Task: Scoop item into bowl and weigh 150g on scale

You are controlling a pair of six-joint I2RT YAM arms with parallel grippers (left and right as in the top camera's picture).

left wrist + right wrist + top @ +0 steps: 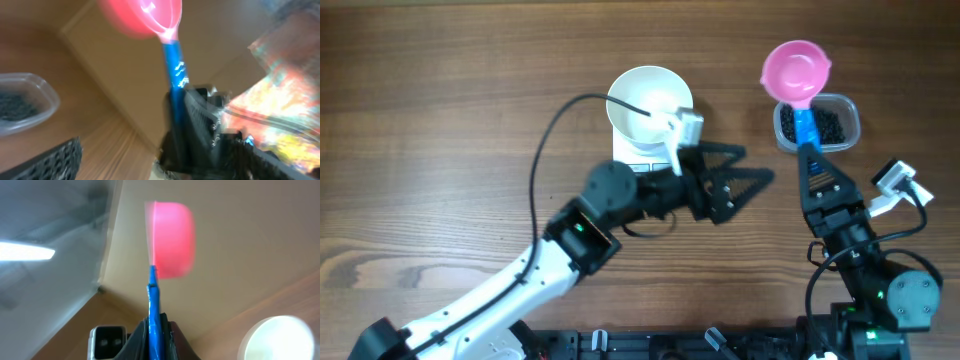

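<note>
The white bowl (648,103) stands on the scale (638,160), which my left arm mostly hides. The item, small black beans (830,125), lies in a clear container (853,125) at the right. My right gripper (812,158) is shut on the blue handle (154,307) of a pink scoop (796,72). The scoop's cup hangs over the container's far left edge, and no beans show in it. My left gripper (752,168) is open and empty, right of the scale, between the bowl and the container. One of its fingers (55,160) shows at the bottom left of its wrist view.
A black cable (545,150) loops from the left arm over the bowl's rim. A small white box with a dark face (107,342) sits left of the right gripper in the right wrist view. The arm bases line the near table edge.
</note>
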